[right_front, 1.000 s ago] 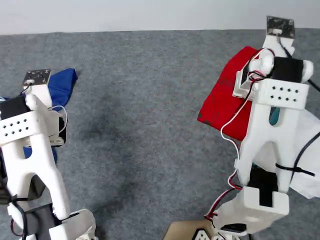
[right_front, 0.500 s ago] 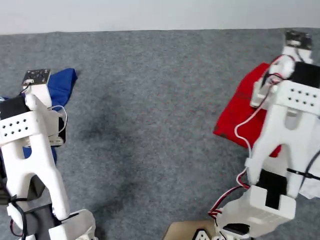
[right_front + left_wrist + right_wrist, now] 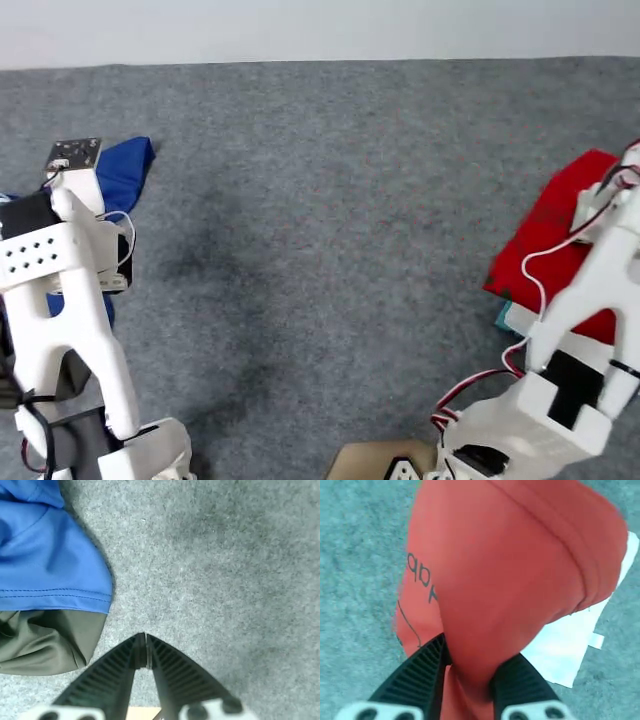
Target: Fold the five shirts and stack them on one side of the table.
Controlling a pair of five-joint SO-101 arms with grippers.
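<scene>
Now, 1 red shirt, in rt tool

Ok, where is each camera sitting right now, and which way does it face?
High view: fixed above, looking down on the table; left arm and right arm show.
Left wrist view: on that wrist, down past the shut left gripper at the blue shirt and an olive shirt.
Right wrist view: on that wrist, down past the right gripper, shut on the red shirt, over a white shirt.
Shared: the high view also shows blue shirt and red shirt.
</scene>
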